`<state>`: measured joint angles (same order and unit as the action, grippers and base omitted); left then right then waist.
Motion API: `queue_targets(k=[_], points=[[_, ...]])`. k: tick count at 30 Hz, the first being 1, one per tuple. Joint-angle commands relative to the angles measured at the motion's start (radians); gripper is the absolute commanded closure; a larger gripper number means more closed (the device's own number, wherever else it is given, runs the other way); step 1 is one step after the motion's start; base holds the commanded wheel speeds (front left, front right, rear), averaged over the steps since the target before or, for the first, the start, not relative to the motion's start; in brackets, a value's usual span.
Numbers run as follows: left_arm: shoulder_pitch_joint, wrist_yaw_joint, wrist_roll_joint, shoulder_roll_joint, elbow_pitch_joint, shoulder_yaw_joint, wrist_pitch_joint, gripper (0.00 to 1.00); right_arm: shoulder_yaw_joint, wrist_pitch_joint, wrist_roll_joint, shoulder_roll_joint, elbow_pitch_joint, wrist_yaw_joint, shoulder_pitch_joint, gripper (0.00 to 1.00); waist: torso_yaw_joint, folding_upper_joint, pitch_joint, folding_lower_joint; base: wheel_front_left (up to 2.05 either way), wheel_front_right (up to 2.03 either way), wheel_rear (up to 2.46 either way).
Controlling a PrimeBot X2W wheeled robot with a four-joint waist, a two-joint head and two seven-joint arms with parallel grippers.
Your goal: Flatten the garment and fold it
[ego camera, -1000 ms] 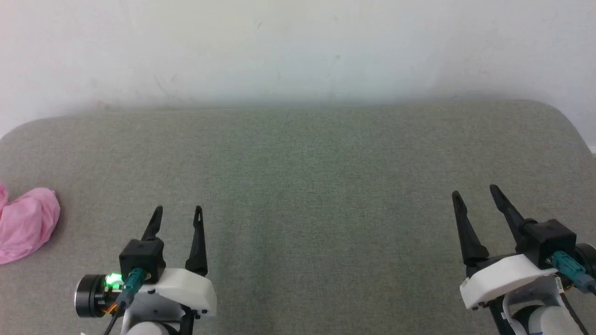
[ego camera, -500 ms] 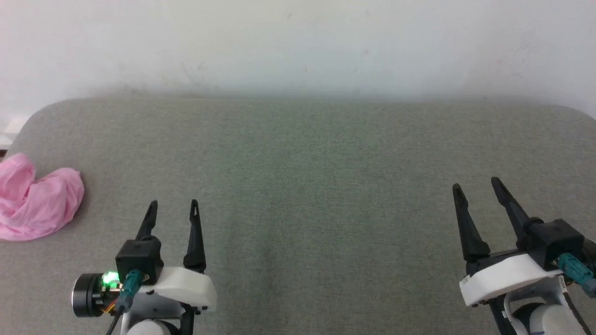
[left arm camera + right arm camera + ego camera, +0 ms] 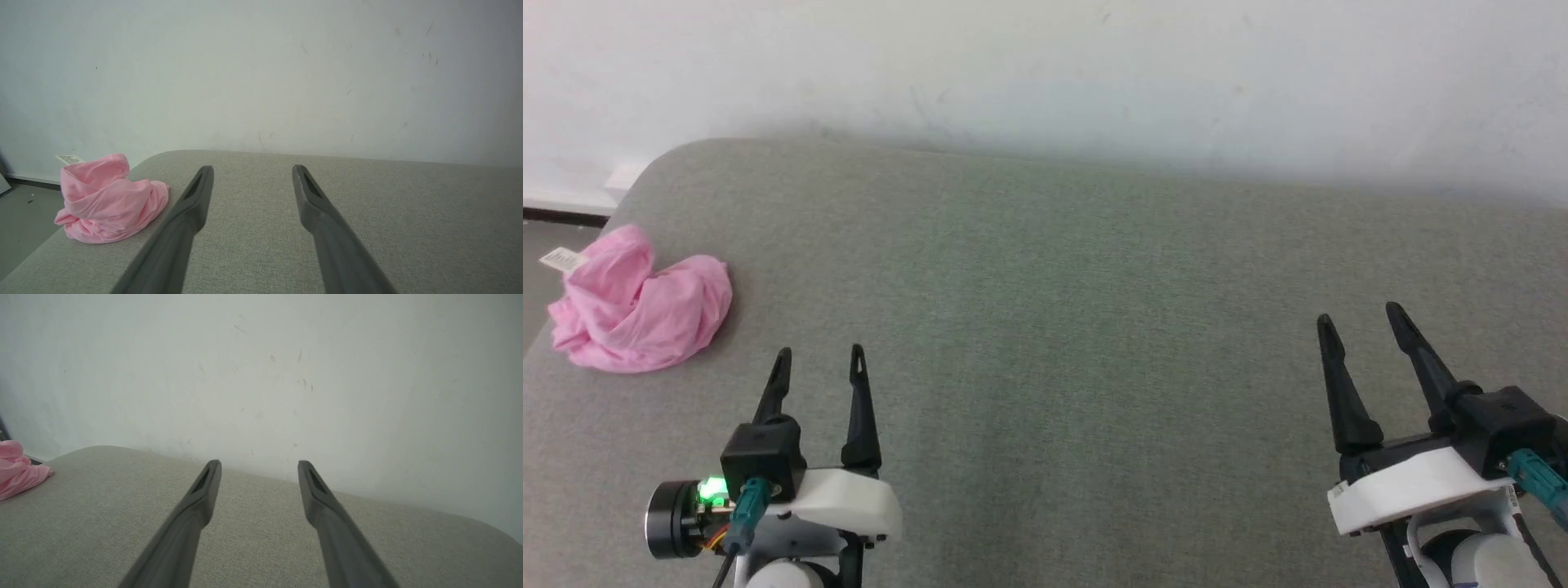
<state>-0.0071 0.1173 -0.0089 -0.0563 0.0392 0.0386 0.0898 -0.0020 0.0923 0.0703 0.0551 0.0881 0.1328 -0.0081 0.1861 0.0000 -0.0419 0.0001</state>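
The pink shorts (image 3: 637, 306) lie crumpled in a heap near the left edge of the grey cushioned surface (image 3: 1062, 310), a small white label (image 3: 561, 258) sticking out at the heap's far left. The same heap shows in the left wrist view as the pink shorts (image 3: 108, 204) left of the fingers, and at the left edge of the right wrist view (image 3: 18, 471). My left gripper (image 3: 819, 356) is open, empty, to the right of and nearer than the heap. My right gripper (image 3: 1362, 316) is open and empty at the lower right.
A white wall (image 3: 1045, 73) backs the surface. At the far left the surface's rounded corner (image 3: 658, 159) drops to a grey floor (image 3: 543, 249) with a dark baseboard.
The head camera has turned left, so the whole scene slid right and the pink heap came fully into view. Both grippers stay open and have swung along with the head's turn.
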Motion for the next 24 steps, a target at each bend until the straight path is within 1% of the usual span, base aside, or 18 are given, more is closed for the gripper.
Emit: queue_targets(k=[1, 24], points=[[-0.011, 0.012, -0.008, 0.001, 0.005, 0.004, 0.012, 0.0, -0.001, 0.01, 0.006, -0.002, 0.01, -0.001, 0.009, 0.0, 0.025, 0.0, -0.003, 0.0, 0.0, 0.0, 0.0], [-0.004, 0.071, -0.019, 0.003, 0.025, 0.011, 0.06, 0.0, 0.011, 0.058, 0.018, -0.003, 0.039, -0.001, 0.024, 0.0, 0.209, 0.0, -0.033, 0.0, 0.0, 0.0, 0.0]])
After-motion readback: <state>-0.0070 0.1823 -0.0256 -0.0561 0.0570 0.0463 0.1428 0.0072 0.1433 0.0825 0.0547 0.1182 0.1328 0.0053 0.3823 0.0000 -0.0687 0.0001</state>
